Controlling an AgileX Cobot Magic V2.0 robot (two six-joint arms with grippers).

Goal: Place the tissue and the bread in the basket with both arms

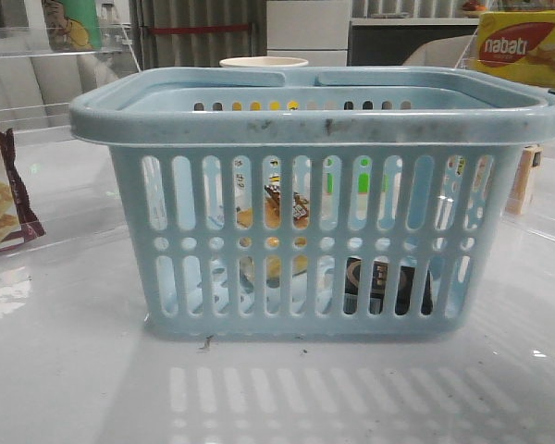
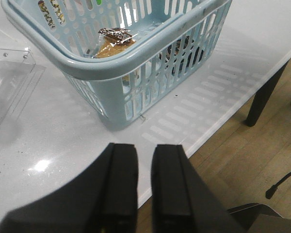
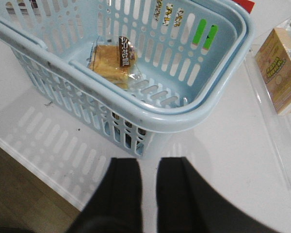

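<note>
The light blue basket point(image 1: 314, 116) stands in the middle of the white table. The bread point(image 1: 282, 208), a clear pack with a dark label, lies inside it and also shows in the left wrist view point(image 2: 114, 41) and the right wrist view point(image 3: 114, 60). The black tissue point(image 1: 384, 287) pack lies on the basket floor at the right, seen through the slots point(image 2: 184, 51). My left gripper point(image 2: 144, 150) hangs back from the basket point(image 2: 136, 60) over the table's front edge, empty, its jaws close together with a thin gap. My right gripper point(image 3: 149, 162) is likewise empty and drawn back from the basket point(image 3: 184, 119).
A maroon-edged cracker packet point(image 1: 0, 199) lies at the far left. A small carton point(image 3: 279, 68) stands right of the basket. A yellow Nabati box point(image 1: 523, 46) and a cup point(image 1: 264, 63) are behind. A clear acrylic stand point(image 2: 9, 63) is near the left arm. The table edge point(image 2: 223, 114) is close.
</note>
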